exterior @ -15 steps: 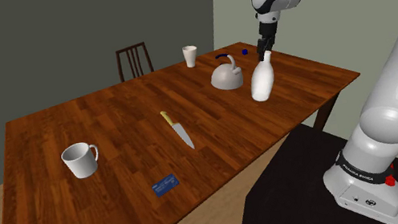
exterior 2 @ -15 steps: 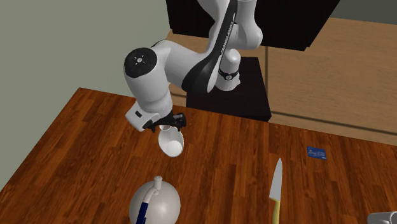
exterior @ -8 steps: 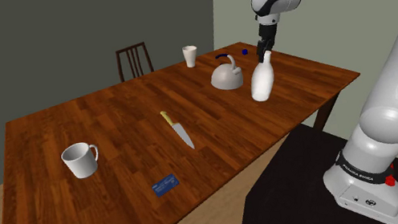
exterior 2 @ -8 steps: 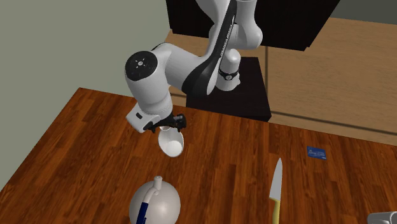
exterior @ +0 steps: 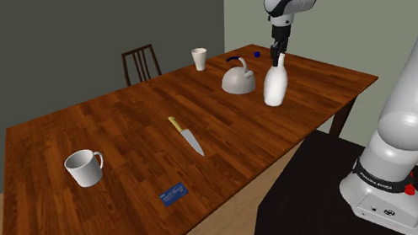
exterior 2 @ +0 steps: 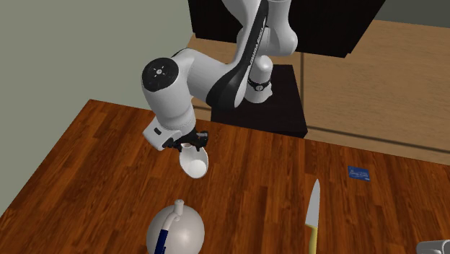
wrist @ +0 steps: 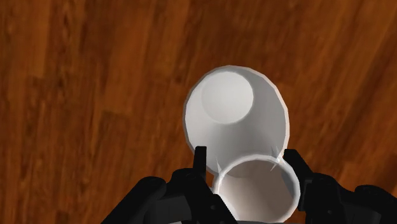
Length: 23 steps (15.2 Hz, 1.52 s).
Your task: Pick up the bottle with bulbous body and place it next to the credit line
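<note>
Wooden table (exterior: pixel 114 122), grey-walled room. The 2 fingers of the gripper (exterior: pixel 279 56) clasp the neck of the white bottle (exterior: pixel 274 88). It stands just below them, long axis upright, beside the kettle (exterior: pixel 237 82). The blue card (exterior: pixel 174 194) lies well apart, toward the shoulder view's lower left. You would carry the bottle that way, past the knife (exterior: pixel 187 136).

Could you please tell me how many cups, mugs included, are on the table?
2. A white mug stands near the shoulder view's left end of the table; a handleless white cup stands at the far edge, between the chair and the kettle. None seems hidden.
</note>
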Each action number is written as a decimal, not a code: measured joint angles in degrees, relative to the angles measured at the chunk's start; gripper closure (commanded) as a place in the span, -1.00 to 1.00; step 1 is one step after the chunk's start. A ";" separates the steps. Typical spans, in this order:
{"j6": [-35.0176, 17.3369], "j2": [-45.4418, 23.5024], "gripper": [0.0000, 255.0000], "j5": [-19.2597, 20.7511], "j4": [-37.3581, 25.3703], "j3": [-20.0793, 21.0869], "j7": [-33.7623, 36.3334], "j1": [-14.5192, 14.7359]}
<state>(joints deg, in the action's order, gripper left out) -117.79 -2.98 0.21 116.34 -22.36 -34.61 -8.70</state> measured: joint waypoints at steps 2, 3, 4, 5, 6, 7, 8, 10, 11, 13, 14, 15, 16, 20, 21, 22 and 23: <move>-0.01 -0.01 1.00 0.00 0.00 0.00 0.00 0.00; -0.02 0.00 1.00 0.00 0.01 0.01 0.01 0.00; 0.39 0.10 1.00 0.06 -0.26 0.01 0.06 0.02; 0.92 0.42 1.00 0.20 -0.47 0.03 0.18 0.06; 1.62 0.50 1.00 0.23 -1.09 0.03 0.19 0.06; 2.27 0.84 1.00 0.37 -1.43 0.02 0.23 0.06; 3.00 1.12 1.00 0.48 -1.90 -0.01 0.24 0.05; 4.46 1.49 1.00 0.62 -3.02 0.03 0.37 0.10; 5.14 1.75 1.00 0.73 -3.46 0.07 0.49 0.15; 6.58 2.12 1.00 0.87 -4.56 0.11 0.62 0.20; 7.43 2.28 1.00 0.93 -5.26 0.07 0.54 0.16; 8.13 2.24 1.00 0.91 -6.01 0.03 0.44 0.12; 8.92 2.35 1.00 0.95 -6.69 0.05 0.48 0.14; 11.93 3.16 1.00 1.25 -8.95 0.12 0.65 0.22; 12.71 3.22 1.00 1.26 -9.67 0.14 0.69 0.24; 13.37 3.21 1.00 1.25 -10.34 0.14 0.67 0.24; 14.05 3.38 1.00 1.31 -10.85 0.17 0.73 0.27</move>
<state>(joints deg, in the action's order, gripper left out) -103.73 0.40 1.52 105.49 -22.18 -33.88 -8.43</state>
